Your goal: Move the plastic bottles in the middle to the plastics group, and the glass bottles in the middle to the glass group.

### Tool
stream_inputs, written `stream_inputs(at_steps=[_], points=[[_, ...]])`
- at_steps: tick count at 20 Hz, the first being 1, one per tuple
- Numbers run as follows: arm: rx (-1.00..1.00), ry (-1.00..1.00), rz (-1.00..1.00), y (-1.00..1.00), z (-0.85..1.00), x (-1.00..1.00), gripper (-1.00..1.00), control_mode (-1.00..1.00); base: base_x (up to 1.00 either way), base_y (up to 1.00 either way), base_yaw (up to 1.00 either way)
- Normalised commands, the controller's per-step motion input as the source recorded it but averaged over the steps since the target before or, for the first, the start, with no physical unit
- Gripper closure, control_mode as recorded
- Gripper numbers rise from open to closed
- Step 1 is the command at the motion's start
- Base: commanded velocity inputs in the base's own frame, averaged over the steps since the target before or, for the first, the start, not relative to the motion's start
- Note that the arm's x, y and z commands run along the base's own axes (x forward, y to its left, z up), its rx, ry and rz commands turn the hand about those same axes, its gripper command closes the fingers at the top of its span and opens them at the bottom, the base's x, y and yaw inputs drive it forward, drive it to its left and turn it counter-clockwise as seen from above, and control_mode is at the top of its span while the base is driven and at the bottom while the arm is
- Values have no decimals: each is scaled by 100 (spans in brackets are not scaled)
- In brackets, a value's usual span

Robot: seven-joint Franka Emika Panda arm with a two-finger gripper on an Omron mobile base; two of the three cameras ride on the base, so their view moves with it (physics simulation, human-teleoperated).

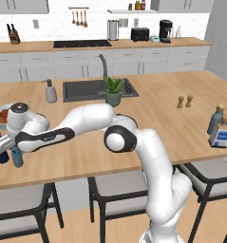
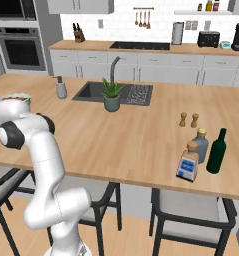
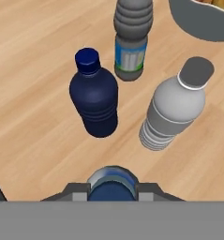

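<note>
My gripper [image 3: 112, 188] is shut on a translucent blue plastic bottle [image 3: 111, 183], whose top shows between the fingertips. In the left base view the gripper [image 1: 13, 150] is at the counter's far left, with that slim bottle [image 1: 17, 157] upright and low over the wood. Just ahead stand the dark navy bottle [image 3: 93, 101], a clear labelled bottle [image 3: 130, 42] and a greyish plastic bottle [image 3: 175, 111]. At the far right, the squat square glass bottle [image 2: 188, 162] stands beside the tall grey-blue bottle [image 2: 201, 145] and the dark green bottle [image 2: 217, 150].
A fruit bowl [image 1: 2, 112] sits just behind the plastics. The sink [image 1: 84, 89], a potted plant [image 1: 113, 91] and a soap dispenser [image 1: 51, 91] are mid-counter. Wooden shakers [image 2: 188, 119] stand near the glass bottles. Stools line the counter's near edge.
</note>
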Motion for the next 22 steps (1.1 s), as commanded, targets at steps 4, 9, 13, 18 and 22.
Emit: stream_inputs(at_steps=[4, 9, 13, 18, 22], points=[[-4, 11, 0, 0, 11, 0, 100, -100, 0, 0, 0], [-7, 0, 0, 0, -6, 1, 100, -100, 0, 0, 0], [-7, -3, 0, 0, -13, 0, 100, -100, 0, 0, 0], [-5, -2, 0, 0, -14, 0, 100, -100, 0, 0, 0], [0, 0, 0, 0, 0, 0, 100, -100, 0, 0, 0]])
